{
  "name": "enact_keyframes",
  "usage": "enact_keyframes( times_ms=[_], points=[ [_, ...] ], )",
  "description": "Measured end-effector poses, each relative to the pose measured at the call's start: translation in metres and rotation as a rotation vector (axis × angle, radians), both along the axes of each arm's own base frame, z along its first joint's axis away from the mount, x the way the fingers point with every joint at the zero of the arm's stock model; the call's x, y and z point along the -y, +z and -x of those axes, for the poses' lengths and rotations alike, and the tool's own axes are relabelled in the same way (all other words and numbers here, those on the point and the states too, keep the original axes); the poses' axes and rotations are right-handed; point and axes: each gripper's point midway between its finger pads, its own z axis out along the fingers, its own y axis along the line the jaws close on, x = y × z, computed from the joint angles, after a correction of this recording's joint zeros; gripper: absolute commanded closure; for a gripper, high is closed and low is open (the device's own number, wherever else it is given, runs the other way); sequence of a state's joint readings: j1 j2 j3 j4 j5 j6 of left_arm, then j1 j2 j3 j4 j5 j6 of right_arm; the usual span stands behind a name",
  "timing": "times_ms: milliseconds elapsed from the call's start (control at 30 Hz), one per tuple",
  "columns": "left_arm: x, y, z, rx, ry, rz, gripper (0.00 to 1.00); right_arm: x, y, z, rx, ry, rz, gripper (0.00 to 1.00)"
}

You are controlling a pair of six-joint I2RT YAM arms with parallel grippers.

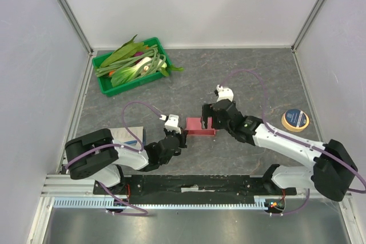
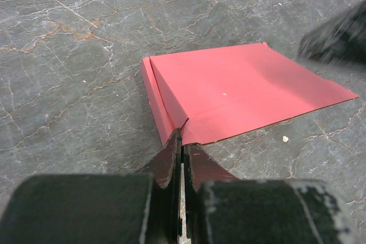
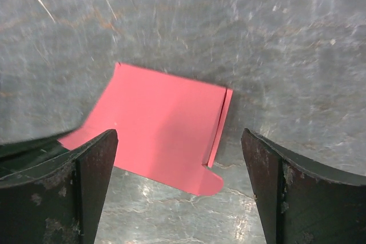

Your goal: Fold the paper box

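Note:
The paper box (image 1: 198,127) is a pink-red card lying on the grey table between the two arms. In the left wrist view the paper box (image 2: 240,92) shows a narrow folded strip along its left side and a short slit at its near corner. My left gripper (image 2: 184,140) is shut, with that corner pinched between its tips. In the top view the left gripper (image 1: 179,135) sits at the box's left end. My right gripper (image 1: 207,116) hovers over the box's right part. The right gripper (image 3: 178,136) is open wide above the paper box (image 3: 163,127), touching nothing.
A green tray (image 1: 107,87) of leafy vegetables stands at the back left. A roll of tape (image 1: 295,120) lies to the right. A white-and-blue booklet (image 1: 130,135) rests beside the left arm. White walls enclose the table on three sides.

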State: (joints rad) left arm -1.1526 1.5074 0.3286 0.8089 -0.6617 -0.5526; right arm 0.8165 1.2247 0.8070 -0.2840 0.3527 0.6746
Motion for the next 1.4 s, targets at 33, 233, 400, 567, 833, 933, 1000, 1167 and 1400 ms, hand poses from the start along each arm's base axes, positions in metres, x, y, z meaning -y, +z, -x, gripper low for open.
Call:
enact_keyframes(
  times_ms=[33,233,400,567,833,933,1000,1167,1400],
  points=[
    [0.0,0.0,0.0,0.0,0.001,0.0,0.98,-0.002,-0.01,0.002,-0.007,0.016,-0.004,0.04],
    [-0.001,-0.002,0.001,-0.004,0.0,-0.009,0.98,-0.003,-0.06,0.012,-0.056,0.06,0.009,0.04],
    [-0.002,-0.005,0.002,-0.008,-0.003,-0.019,0.77,-0.011,-0.067,0.004,-0.031,0.063,-0.025,0.04],
    [-0.011,-0.012,0.015,-0.04,-0.048,-0.044,0.5,-0.011,-0.079,0.002,-0.023,0.061,-0.038,0.04],
    [-0.03,0.01,0.054,-0.114,-0.162,0.1,0.42,-0.01,-0.092,0.004,-0.024,0.063,-0.042,0.03],
    [-0.027,0.025,0.065,-0.144,-0.21,0.148,0.45,-0.01,-0.095,0.004,-0.028,0.064,-0.034,0.04],
    [-0.023,0.033,0.066,-0.181,-0.225,0.15,0.55,-0.009,-0.098,0.004,-0.034,0.062,-0.026,0.05],
    [-0.007,0.052,0.036,-0.243,-0.2,0.142,0.68,-0.009,-0.103,0.003,-0.041,0.053,-0.025,0.1],
    [-0.005,0.022,-0.006,-0.304,-0.123,0.02,0.45,-0.012,-0.101,0.003,-0.042,0.053,-0.042,0.11]
  ],
)
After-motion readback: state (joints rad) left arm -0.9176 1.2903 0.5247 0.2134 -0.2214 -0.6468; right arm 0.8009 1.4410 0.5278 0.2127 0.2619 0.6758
